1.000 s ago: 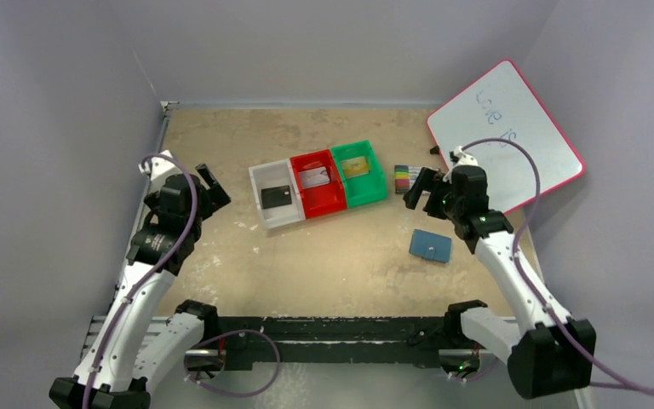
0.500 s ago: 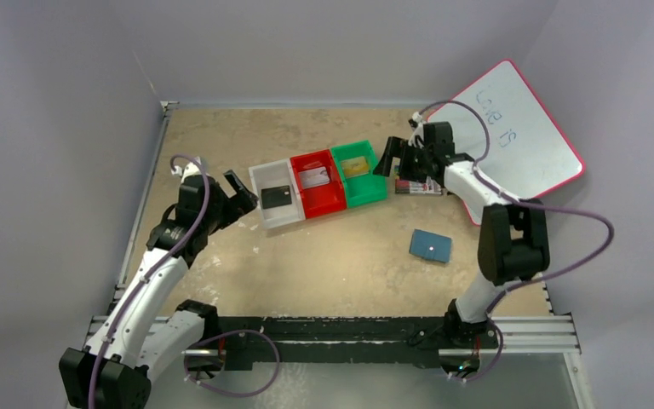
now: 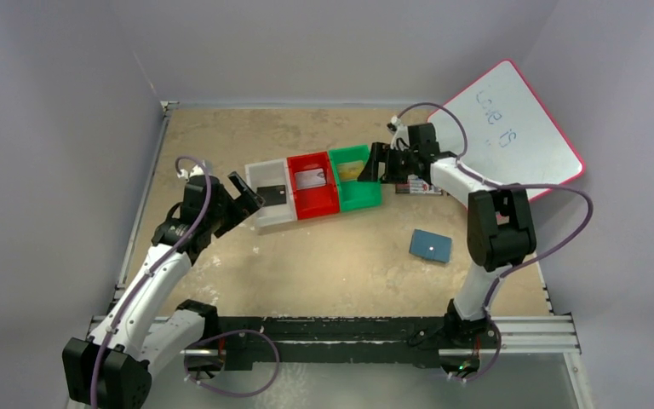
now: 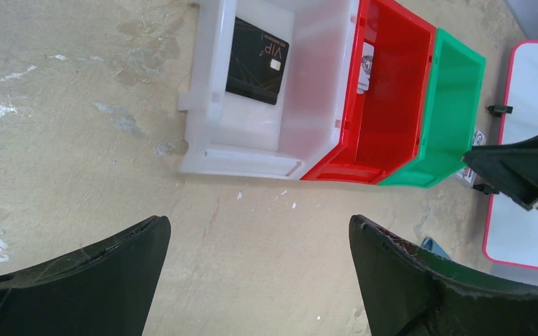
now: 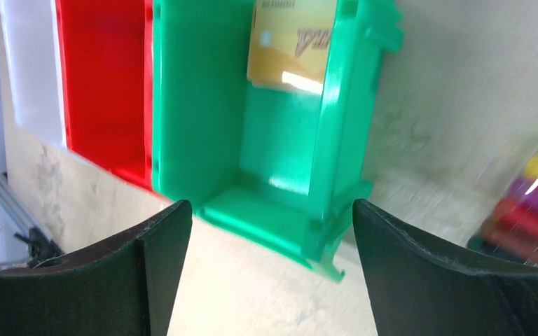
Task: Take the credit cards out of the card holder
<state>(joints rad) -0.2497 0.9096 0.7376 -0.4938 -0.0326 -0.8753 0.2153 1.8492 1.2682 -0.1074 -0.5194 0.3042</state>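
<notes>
The teal card holder (image 3: 431, 245) lies shut on the table at the right, apart from both grippers. A black card (image 3: 275, 195) (image 4: 256, 61) lies in the white bin (image 3: 274, 220). A silver card (image 3: 311, 177) lies in the red bin (image 3: 317, 207). A gold card (image 3: 351, 169) (image 5: 292, 42) lies in the green bin (image 3: 363, 200). My left gripper (image 3: 245, 189) (image 4: 258, 224) is open and empty by the white bin's left side. My right gripper (image 3: 376, 164) (image 5: 271, 210) is open and empty at the green bin's right side.
A pack of coloured markers (image 3: 417, 183) (image 5: 532, 203) lies just right of the right gripper. A red-edged whiteboard (image 3: 511, 128) leans at the far right. Grey walls close the table in at the back and sides.
My right gripper swung left from above the markers to the green bin. My left gripper moved right to the white bin. The row of bins shifted slightly left.
</notes>
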